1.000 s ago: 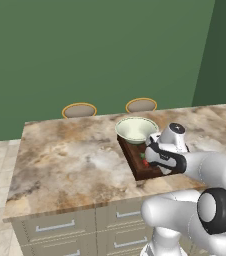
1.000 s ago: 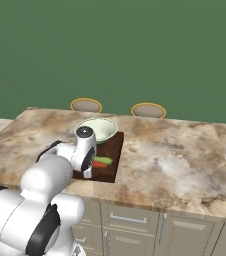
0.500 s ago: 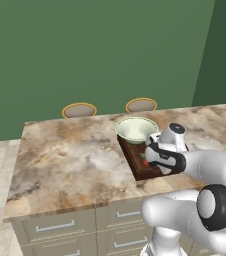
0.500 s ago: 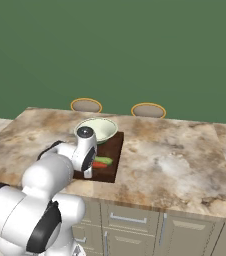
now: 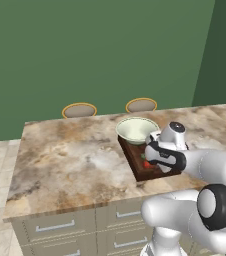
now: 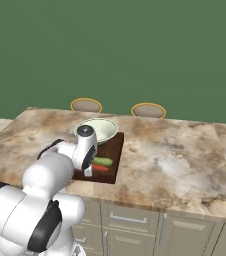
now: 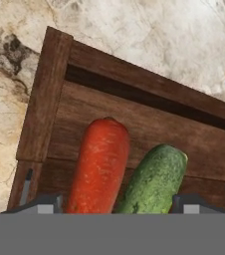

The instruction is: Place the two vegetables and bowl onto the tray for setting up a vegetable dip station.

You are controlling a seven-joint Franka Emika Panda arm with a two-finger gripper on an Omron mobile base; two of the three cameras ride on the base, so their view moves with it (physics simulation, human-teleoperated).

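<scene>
The dark brown tray point(image 7: 50, 94) lies on the marble counter. On its floor, side by side with a narrow gap between them, lie the orange-red carrot point(image 7: 98, 167) and the green cucumber point(image 7: 154, 182). My gripper point(image 7: 114, 206) hangs just above them, open, its fingertips point(image 7: 44, 204) standing wide on either side of the pair. From the right base I see the cucumber point(image 6: 103, 161) and carrot point(image 6: 100, 168) just beside my gripper point(image 6: 89, 172) on the tray point(image 6: 116, 150). The pale bowl point(image 6: 97, 130) rests over the tray's far end. From the left, my hand point(image 5: 147, 162) covers most of the tray point(image 5: 134, 162) in front of the bowl point(image 5: 136, 129).
Marble counter point(image 5: 70, 155) stretches wide to the left of the tray and to its right point(image 6: 175, 160). Two yellow-rimmed stool seats point(image 5: 79, 110) point(image 5: 141, 105) stand behind the far edge. Grey drawers run below the front edge.
My fingers have spread wide apart over the two vegetables. The arm, tray and bowl stay where they were.
</scene>
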